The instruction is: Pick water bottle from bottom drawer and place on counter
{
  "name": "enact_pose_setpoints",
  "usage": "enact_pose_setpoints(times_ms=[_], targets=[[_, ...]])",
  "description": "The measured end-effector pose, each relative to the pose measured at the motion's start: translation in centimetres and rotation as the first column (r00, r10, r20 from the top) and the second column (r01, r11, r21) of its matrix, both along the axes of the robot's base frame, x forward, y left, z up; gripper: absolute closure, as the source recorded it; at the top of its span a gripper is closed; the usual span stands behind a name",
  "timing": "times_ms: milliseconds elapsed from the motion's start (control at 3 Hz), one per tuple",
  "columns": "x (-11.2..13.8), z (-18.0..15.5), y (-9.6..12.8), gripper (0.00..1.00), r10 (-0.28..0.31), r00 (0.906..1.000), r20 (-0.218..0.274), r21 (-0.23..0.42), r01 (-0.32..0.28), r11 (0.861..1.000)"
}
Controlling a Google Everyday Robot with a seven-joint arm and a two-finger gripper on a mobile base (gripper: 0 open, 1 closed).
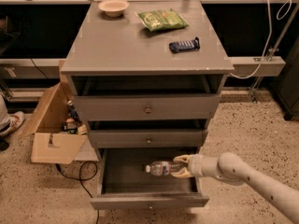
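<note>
The bottom drawer [126,174] stood pulled out under the front edge of the bench, leaving its dark inside open from above. That was why the arm could come in from the right side and reach over the drawer's right wall. The gripper [180,167] was rising out of the drawer near its right end, its two pale fingers [181,159] closed on the bottle [161,168], one above and one below the base end. The bottle lay on its side with the white cap pointing to the left, probably gripped as it had lain on the drawer floor. It hung clear of the floor. The counter [135,48] was bare across its middle and front. A bowl [114,7] sat near the back left corner, a chip bag [161,19] by the back edge and a dark bar [184,45] toward the right edge, so the front left looked the easiest spot for a set-down. The lift would probably have to clear the drawer front and the two upper drawers first.
</note>
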State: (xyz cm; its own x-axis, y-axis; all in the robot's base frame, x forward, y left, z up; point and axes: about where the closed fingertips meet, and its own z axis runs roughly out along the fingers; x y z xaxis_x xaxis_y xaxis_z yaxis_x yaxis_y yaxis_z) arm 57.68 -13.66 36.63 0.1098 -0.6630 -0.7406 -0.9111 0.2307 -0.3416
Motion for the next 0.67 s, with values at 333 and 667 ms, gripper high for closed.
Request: enact_pose_setpoints(times_ms=[333, 667], targets=[[-0.9, 8.7, -0.4, 1.0, -0.006, 0.9898, 0.143, 0.007, 0.005, 1.0], [-1.8, 19.9, -0.9, 1.0, -0.009, 0.9626, 0.271, 0.023, 0.003, 1.0]])
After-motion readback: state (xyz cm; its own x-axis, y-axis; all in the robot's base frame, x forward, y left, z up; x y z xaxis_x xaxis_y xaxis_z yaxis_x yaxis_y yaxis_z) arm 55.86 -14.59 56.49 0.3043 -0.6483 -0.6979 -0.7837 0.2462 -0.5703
